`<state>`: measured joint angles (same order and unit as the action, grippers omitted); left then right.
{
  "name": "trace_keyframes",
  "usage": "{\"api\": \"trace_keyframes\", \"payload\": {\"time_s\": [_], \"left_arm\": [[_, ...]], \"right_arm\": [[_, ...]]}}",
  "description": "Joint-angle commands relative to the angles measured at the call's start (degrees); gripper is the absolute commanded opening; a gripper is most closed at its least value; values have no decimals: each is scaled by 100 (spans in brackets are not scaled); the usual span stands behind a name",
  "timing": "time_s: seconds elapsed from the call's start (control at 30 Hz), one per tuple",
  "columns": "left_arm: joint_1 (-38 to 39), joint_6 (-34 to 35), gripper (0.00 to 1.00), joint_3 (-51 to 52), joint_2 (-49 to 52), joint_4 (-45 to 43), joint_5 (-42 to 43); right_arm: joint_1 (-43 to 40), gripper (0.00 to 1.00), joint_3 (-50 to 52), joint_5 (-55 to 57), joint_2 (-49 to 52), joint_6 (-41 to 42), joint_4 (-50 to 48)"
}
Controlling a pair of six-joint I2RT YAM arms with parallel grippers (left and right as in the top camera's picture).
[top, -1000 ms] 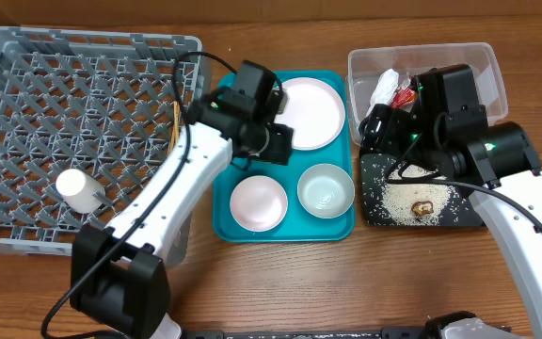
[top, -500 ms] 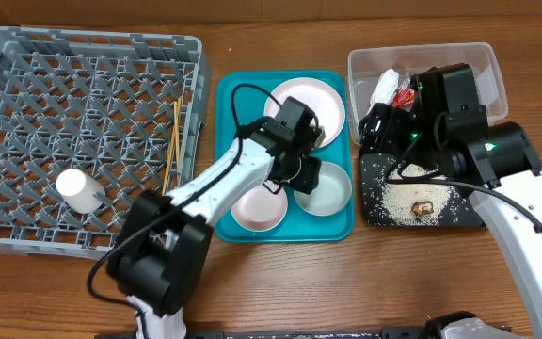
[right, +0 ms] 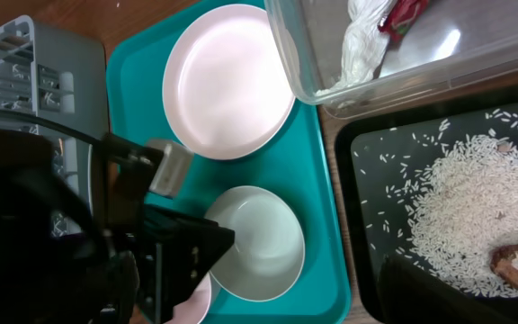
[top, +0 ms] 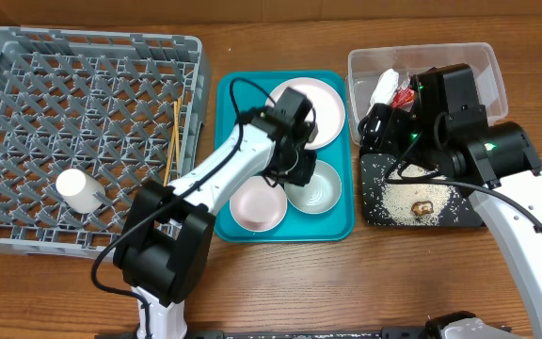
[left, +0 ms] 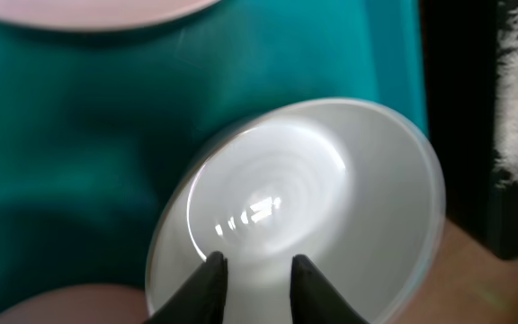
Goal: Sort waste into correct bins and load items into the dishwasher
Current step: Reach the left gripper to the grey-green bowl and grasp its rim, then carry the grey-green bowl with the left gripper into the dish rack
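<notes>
My left gripper is open, its fingertips low over the back-left part of the pale green-white bowl on the teal tray. The large pale-pink plate and the smaller plate lie on the same tray. A white cup and wooden chopsticks lie in the grey dish rack. My right gripper hangs open and empty over the bins; one finger shows. The clear tub holds the napkin and red wrapper. The black tray holds rice and a brown morsel.
The teal serving tray sits between the rack and the bins. My left arm stretches from the table's front edge across the tray's left half. Bare wooden table lies in front of the tray and bins.
My left gripper has moved from the tray's back-left toward the front right and down onto the bowl. The bowl has shifted slightly left. The right arm has not moved.
</notes>
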<state>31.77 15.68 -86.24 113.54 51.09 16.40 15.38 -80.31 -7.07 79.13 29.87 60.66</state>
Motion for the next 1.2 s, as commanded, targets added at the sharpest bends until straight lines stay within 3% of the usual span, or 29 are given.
{"api": "trace_keyframes", "payload": {"time_s": [0.0, 0.1, 0.2, 0.4, 0.47, 0.67, 0.8, 0.93, 1.03, 1.17], "left_arm": [[-42, -136, 40, -772, 0, 490, -387], [-96, -133, 49, -1016, 0, 892, -1003], [-133, -166, 48, -861, 39, 935, -1320], [-138, -457, 43, -186, 321, 402, -1075], [-138, -483, 37, -48, 444, 177, -957], [-138, -498, 4, -28, 772, -310, -811], [-149, -490, 4, -175, 721, -157, -555], [-229, -472, 4, -918, 503, 671, -695], [-350, -350, 4, -1611, 184, 1480, -1397], [-614, 254, 4, -2378, -409, 2555, -3447]], "right_arm": [[-13, 86, -114, 9, -63, 17, -9], [-13, 86, -114, 9, -63, 17, -4], [-13, 86, -114, 7, -63, 17, -7], [-13, 86, -114, 9, -63, 17, -11], [-13, 86, -114, 7, -63, 17, -11], [-13, 86, -114, 7, -63, 17, -9], [-13, 86, -114, -9, -63, 15, 15], [-13, 86, -114, -9, -63, 17, 11], [-13, 86, -114, -9, -63, 15, 15], [-13, 86, -114, -9, -63, 15, 28]]}}
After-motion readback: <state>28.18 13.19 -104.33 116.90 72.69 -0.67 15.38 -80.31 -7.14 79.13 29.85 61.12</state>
